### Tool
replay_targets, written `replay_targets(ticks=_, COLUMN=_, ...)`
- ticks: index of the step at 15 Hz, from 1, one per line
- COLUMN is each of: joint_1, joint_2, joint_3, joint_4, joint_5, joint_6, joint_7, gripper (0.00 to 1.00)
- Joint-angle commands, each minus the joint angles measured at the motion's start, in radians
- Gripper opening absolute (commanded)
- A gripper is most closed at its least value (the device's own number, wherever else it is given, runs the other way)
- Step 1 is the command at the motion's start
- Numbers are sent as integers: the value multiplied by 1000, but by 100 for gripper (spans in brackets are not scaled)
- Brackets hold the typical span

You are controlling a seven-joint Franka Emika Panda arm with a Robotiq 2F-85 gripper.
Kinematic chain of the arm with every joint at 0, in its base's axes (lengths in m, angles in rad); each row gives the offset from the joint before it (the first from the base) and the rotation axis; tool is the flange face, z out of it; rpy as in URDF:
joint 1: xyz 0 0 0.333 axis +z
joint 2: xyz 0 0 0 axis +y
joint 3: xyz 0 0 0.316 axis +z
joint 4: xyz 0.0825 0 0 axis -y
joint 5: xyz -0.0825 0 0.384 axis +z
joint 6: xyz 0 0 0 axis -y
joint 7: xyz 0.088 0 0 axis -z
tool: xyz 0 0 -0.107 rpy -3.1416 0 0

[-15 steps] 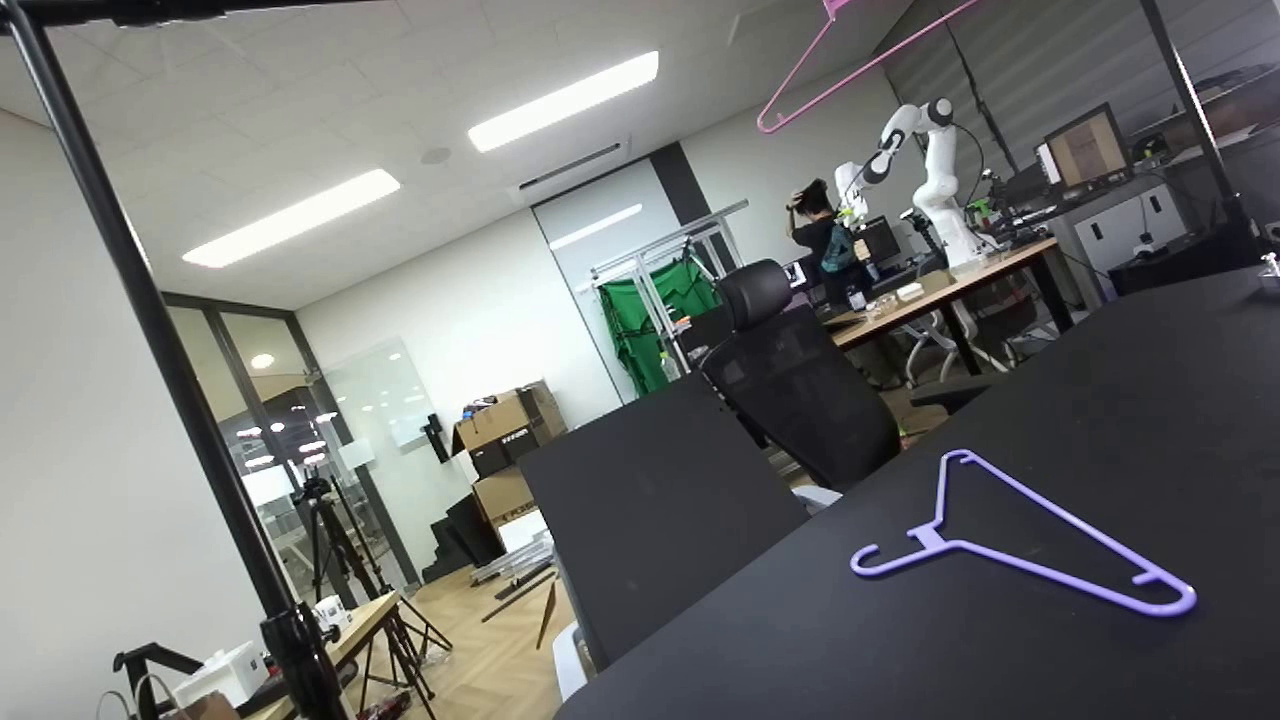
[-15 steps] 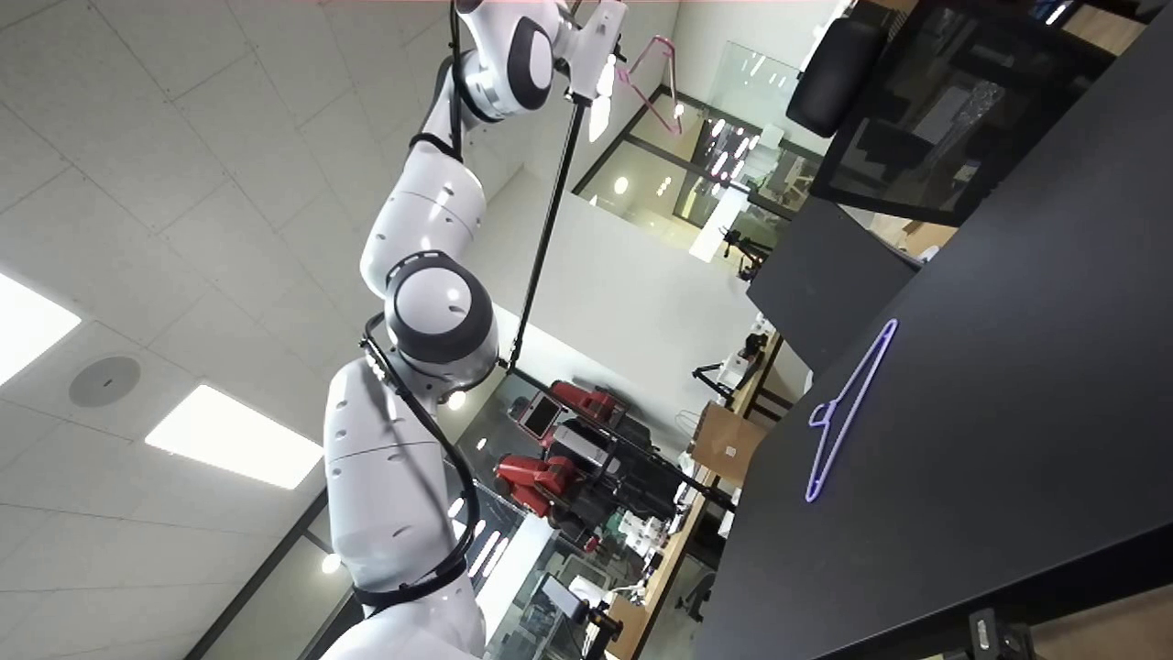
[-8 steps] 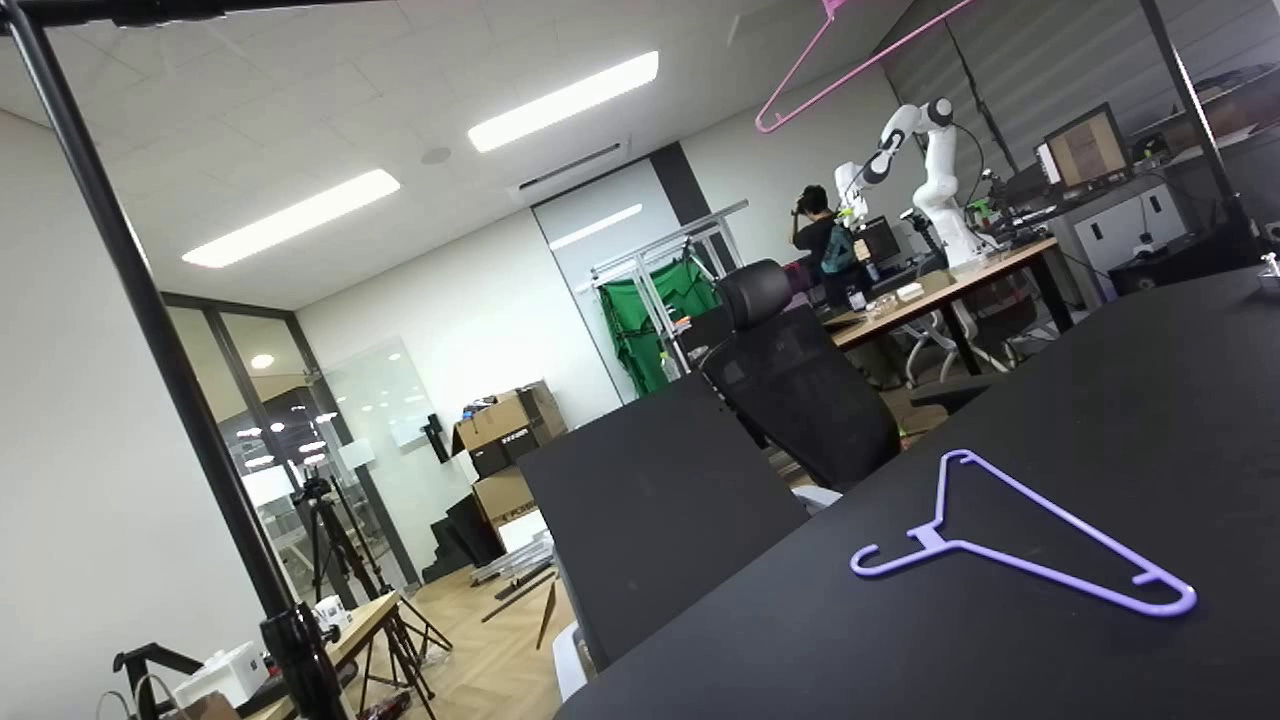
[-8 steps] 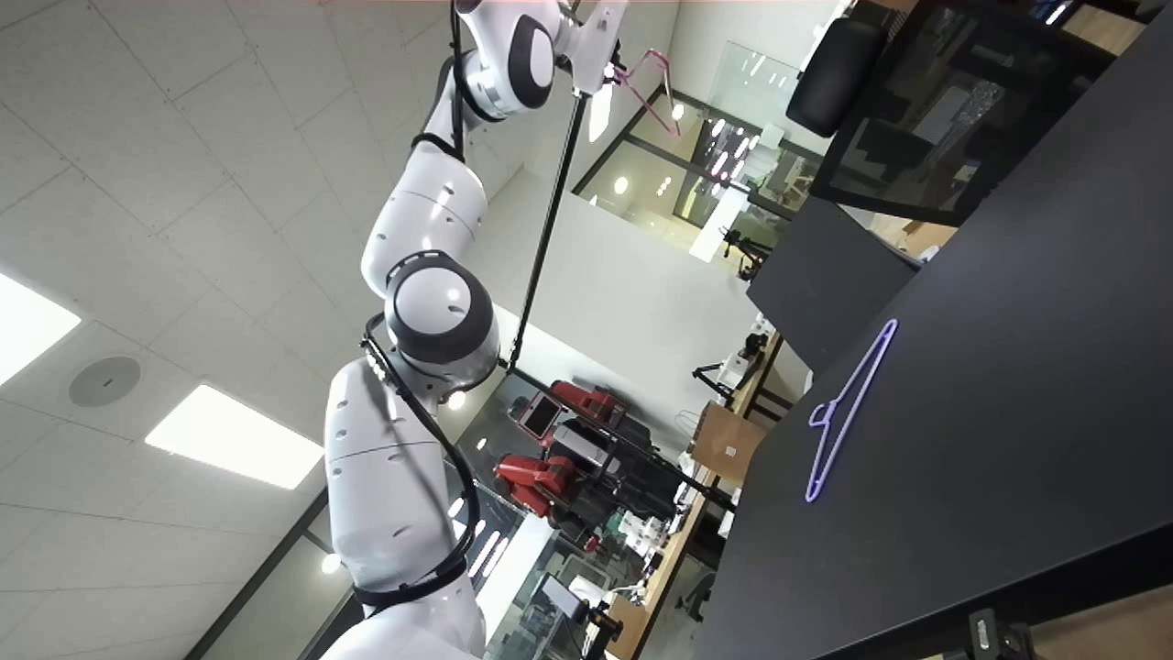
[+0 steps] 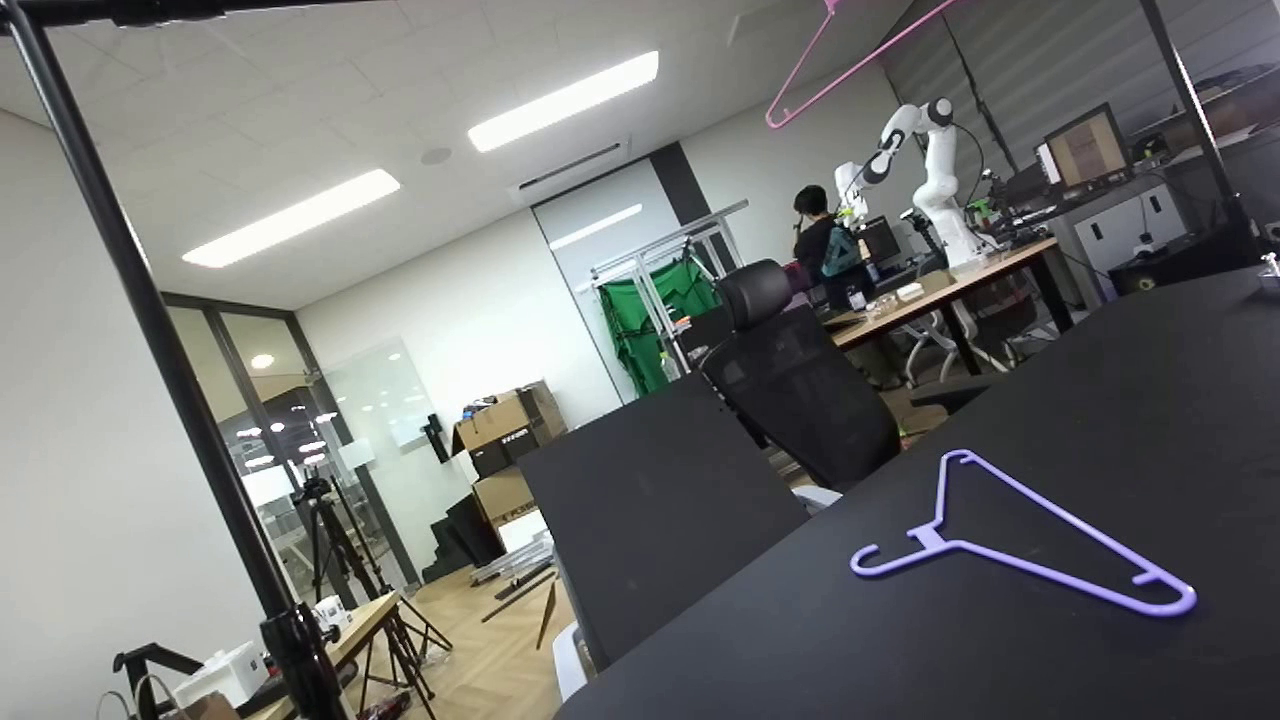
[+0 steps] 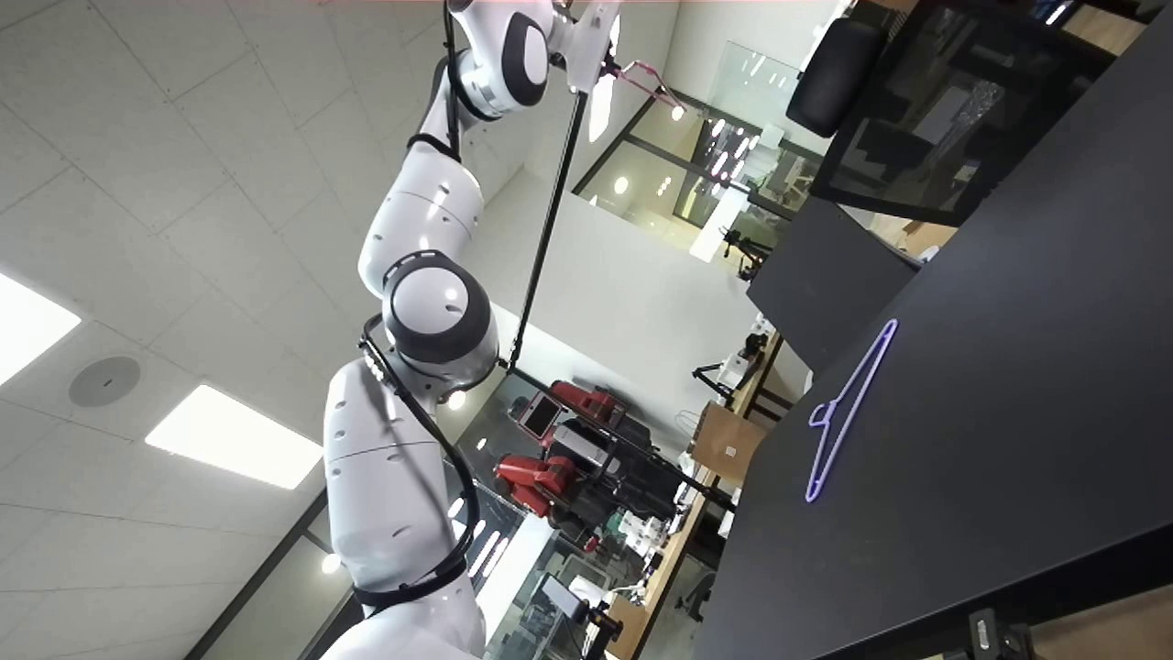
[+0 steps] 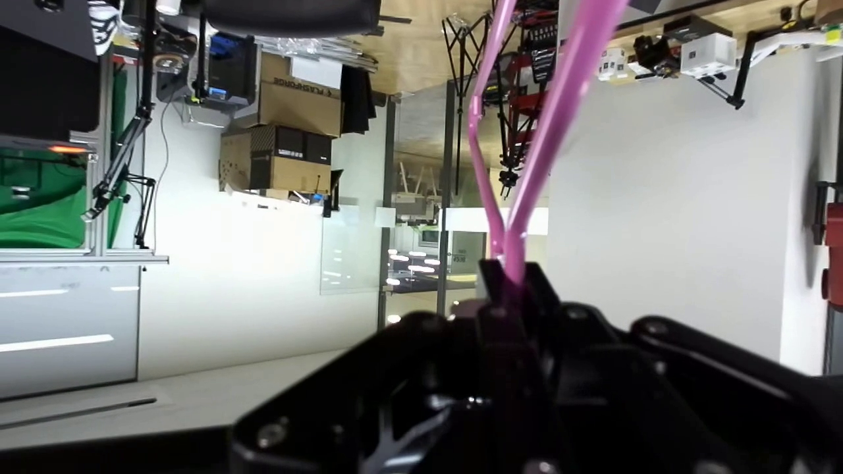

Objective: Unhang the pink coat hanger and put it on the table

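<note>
Hand (image 7: 515,282) pinches the pink hanger (image 7: 558,125) where two of its bars meet, high above the table (image 5: 1100,430); over which edge, I cannot tell. Its hook is out of sight, so I can't say whether it is unhooked. Best, I judge, to grip firmly, lift and ease off gently so the thin bars don't twist, then lower it flat, well inside the edge by the chair (image 5: 805,375), apart from the purple hanger (image 5: 930,540).
</note>
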State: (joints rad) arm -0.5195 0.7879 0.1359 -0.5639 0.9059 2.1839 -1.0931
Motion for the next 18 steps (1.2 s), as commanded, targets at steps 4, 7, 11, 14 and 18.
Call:
replay_targets(ticks=4, joint_1=0, joint_2=-23, joint_3=16, joint_4=24, joint_5=11, joint_6=-11, joint_7=52, gripper=2)
replay_targets(ticks=7, joint_1=-10, joint_2=-46, joint_3=17, joint_4=17, joint_5=10, joint_6=-27, joint_7=61, gripper=2)
replay_targets(ticks=11, joint_1=-51, joint_2=-94, joint_3=12, joint_4=5, joint_5=6, joint_6=-122, joint_7=88, gripper=2)
replay_targets(ticks=14, joint_1=-87, joint_2=-116, joint_3=11, joint_4=3, joint_5=8, joint_6=-204, joint_7=103, gripper=2)
replay_targets(ticks=18, joint_1=-116, joint_2=-133, joint_3=6, joint_4=8, joint_5=-2, joint_6=-285, joint_7=130, gripper=2)
